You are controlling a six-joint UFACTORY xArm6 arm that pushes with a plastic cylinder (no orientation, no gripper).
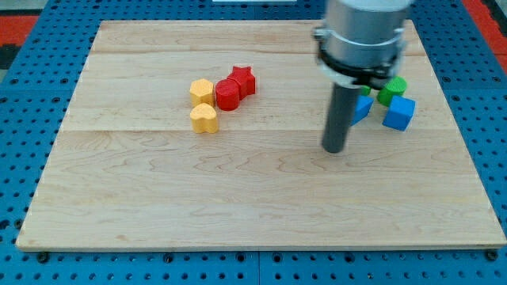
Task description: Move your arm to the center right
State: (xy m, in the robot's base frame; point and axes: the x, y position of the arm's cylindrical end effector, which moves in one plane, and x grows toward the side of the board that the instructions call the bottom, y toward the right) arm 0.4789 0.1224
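Observation:
My tip (334,149) rests on the wooden board (238,198), right of centre. A blue cube (398,113) lies to the tip's upper right. A second blue block (363,107) sits just right of the rod, partly hidden by it. A green block (391,89) stands above the blue ones, partly hidden by the arm. At the view's left centre lie a red star (242,80), a red round block (227,94), a yellow hexagon (201,91) and a yellow heart (204,119), clustered together and well apart from the tip.
The board lies on a blue perforated table (24,95). The arm's grey body (364,36) comes down from the view's top right and covers part of the board there.

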